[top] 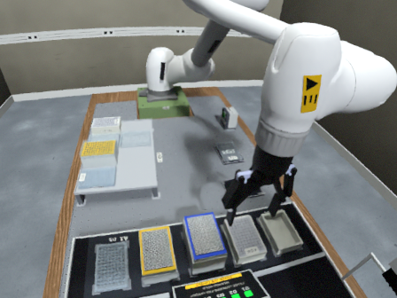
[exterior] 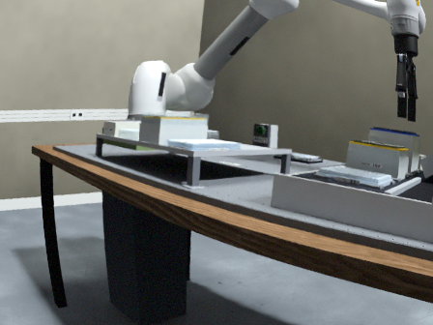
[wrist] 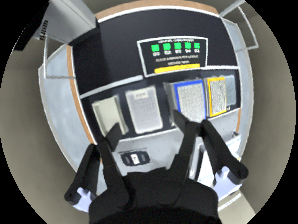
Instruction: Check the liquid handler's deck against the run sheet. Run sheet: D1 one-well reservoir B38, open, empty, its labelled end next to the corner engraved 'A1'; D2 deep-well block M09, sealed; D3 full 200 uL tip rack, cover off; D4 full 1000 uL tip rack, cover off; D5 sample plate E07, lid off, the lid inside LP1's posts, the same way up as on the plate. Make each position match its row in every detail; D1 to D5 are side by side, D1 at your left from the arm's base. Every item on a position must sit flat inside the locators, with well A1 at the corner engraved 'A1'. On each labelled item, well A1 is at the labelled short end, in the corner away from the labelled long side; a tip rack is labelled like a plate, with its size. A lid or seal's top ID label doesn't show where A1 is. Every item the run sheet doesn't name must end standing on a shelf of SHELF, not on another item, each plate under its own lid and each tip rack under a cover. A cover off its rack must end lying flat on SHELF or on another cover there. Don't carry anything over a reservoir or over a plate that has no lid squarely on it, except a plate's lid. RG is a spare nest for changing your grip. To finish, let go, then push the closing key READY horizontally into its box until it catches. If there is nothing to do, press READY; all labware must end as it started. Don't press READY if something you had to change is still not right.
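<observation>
The black deck runs along the near edge in the top view. From right to left it holds an open grey reservoir, a grey deep-well block with a label at its near end, a blue-rimmed tip rack, a yellow-rimmed tip rack and a clear plate. My gripper is open and empty. It hangs well above the deck, over the gap between the block and the reservoir, and shows high up in the exterior view. The wrist view looks down between my fingers at the reservoir and the block.
The shelf at the left holds a yellow-topped rack, a white-topped rack and flat clear pieces. A small box with a green key stands near the arm's base. A flat lid lies in a nest behind my gripper. A status panel sits at the deck's front.
</observation>
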